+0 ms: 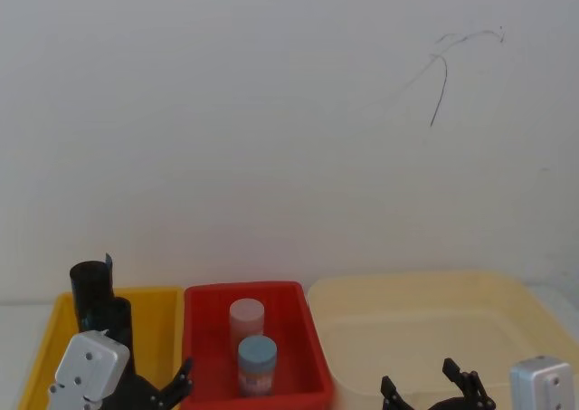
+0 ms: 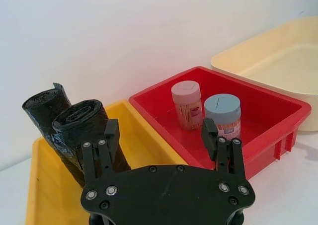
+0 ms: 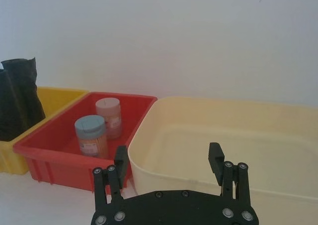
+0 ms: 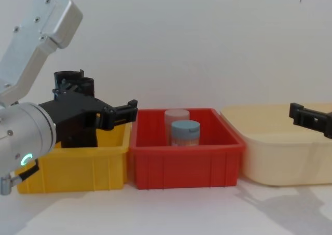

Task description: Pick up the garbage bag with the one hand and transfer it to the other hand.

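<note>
While our left pincer (image 2: 160, 130) hangs spread wide and empty near the yellow bin (image 2: 44, 185), the garbage bag (image 2: 82, 118) stands upright inside it, pressed against its twin (image 2: 45, 103) (the two rolls touch). We judge that a finger could wedge between both rolls, topple one, or catch the bin wall. Our right pincer (image 3: 168, 155) hangs spread too, empty, by the cream tub (image 3: 223, 125).

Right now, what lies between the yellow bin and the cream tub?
The red bin, holding a pink-lidded jar and a blue-lidded jar, sits there, seen in the chest view.
</note>
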